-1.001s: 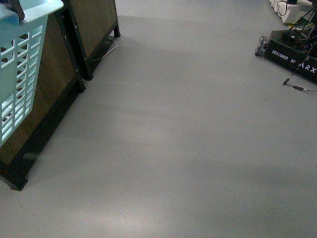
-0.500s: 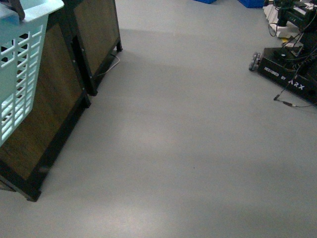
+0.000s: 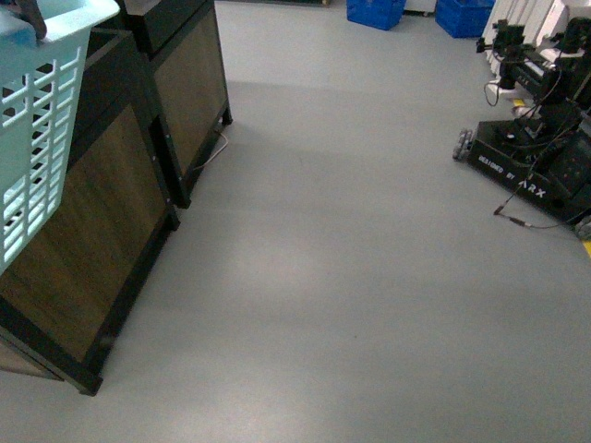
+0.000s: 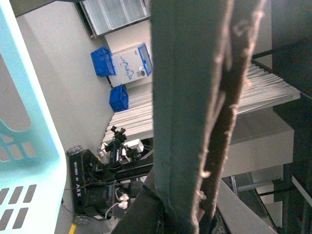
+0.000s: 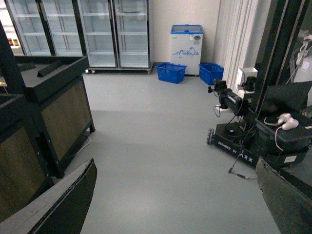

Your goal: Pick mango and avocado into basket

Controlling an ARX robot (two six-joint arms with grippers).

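Rolling across the shop floor (image 3: 323,277), your front view now takes in more of the room than a second ago. Two blue crates (image 3: 377,11) have come into sight at the far edge. The other parked robot base (image 3: 531,171), lettered ARX, has slid from the right margin further into the picture. The dark wooden display stands (image 3: 102,240) have swung so that their side panels show more fully.

One thing has not shifted. The basket (image 3: 37,138), light teal with slotted walls, stays pinned in the upper left corner, a dark pincer tip just visible at the rim. That suggests it is travelling with you.

The left pincer (image 4: 195,146) fills its wrist view as a close, blurred band beside the teal wall. You cannot tell from this whether it is clamped on the rim. The right pincer (image 5: 175,165) is spread wide with nothing between its fingers, looking out at the floor, a white chest freezer (image 5: 186,43) and glass-door fridges (image 5: 97,34).

Neither the mango nor the avocado appears in any view. You are probably in transit towards the fruit, with both picks not yet begun.
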